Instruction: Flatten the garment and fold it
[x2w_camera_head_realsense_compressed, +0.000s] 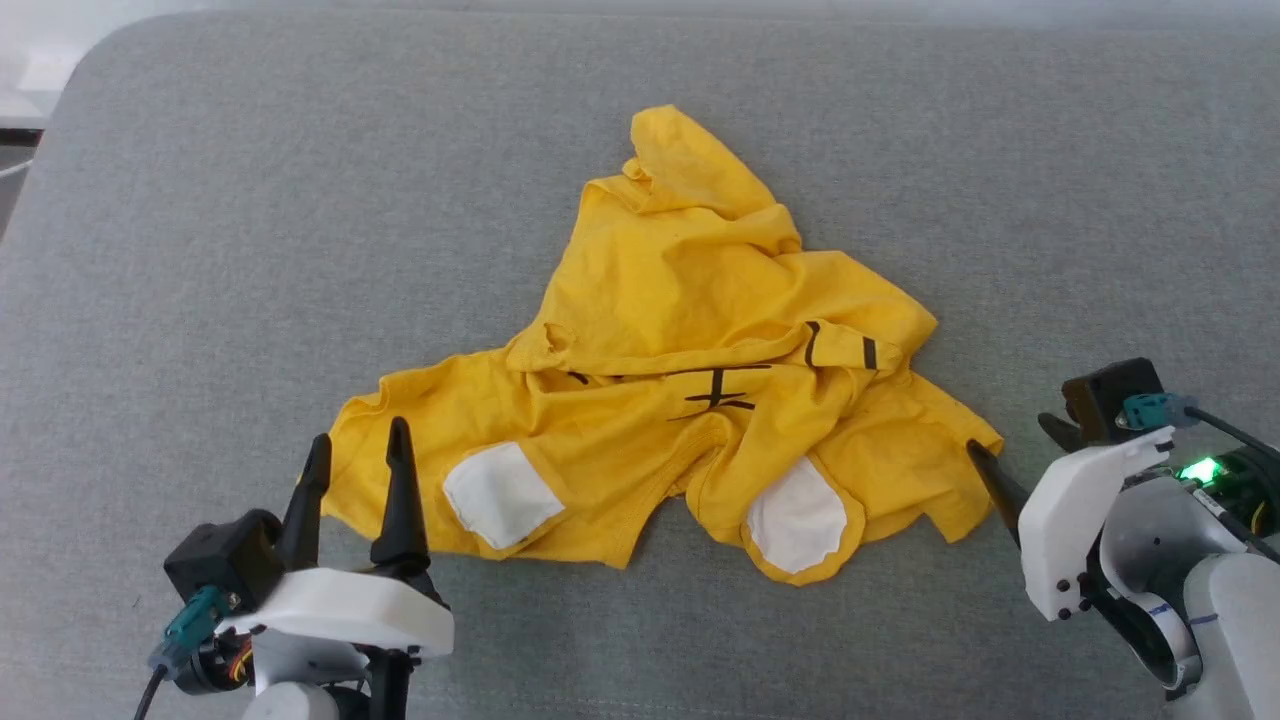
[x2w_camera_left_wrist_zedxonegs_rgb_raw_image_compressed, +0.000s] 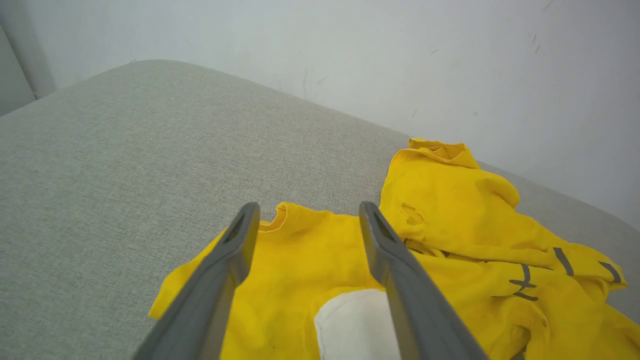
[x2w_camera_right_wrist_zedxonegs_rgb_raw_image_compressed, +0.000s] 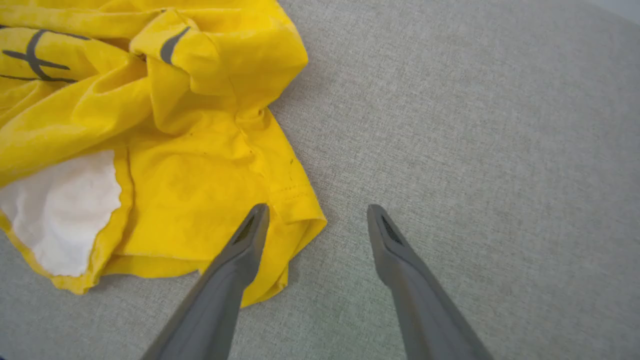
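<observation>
Head view: crumpled garment (x2w_camera_head_realsense_compressed: 690, 330); left hand (x2w_camera_head_realsense_compressed: 360, 432), right hand (x2w_camera_head_realsense_compressed: 1005, 432) open.

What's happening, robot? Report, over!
Left gripper open, above the T-shirt, left edge. Right gripper open, empty, at its right hem. T-shirt crumpled on the grey cushion, not flat yet. Nothing in the way.
</observation>
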